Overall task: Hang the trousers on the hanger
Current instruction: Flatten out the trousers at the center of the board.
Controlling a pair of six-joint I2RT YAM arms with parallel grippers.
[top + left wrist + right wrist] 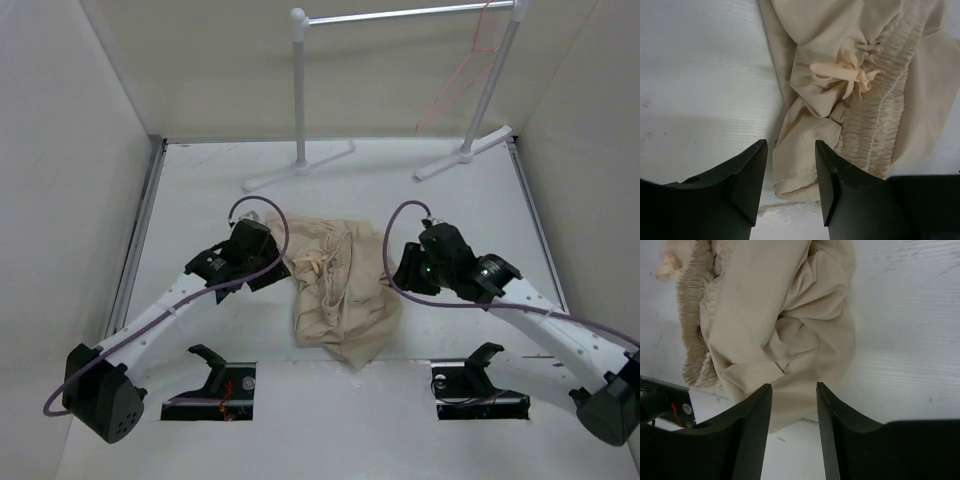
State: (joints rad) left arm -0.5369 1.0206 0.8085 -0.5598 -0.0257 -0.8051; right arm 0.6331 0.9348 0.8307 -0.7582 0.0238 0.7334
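The trousers (340, 285) lie crumpled on the counter (200, 190); the hanger (445, 90) hangs bare. Left hand (790, 150) and right hand (794, 390) gape, empty.

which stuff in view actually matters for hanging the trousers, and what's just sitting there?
In the job:
- trousers, bunched mid-table
- pink wire hanger, hanging at the back right
- left end effector and right end effector, both open at the cloth

Just there:
- white rack, only carries the hanger
- black stands at the near edge
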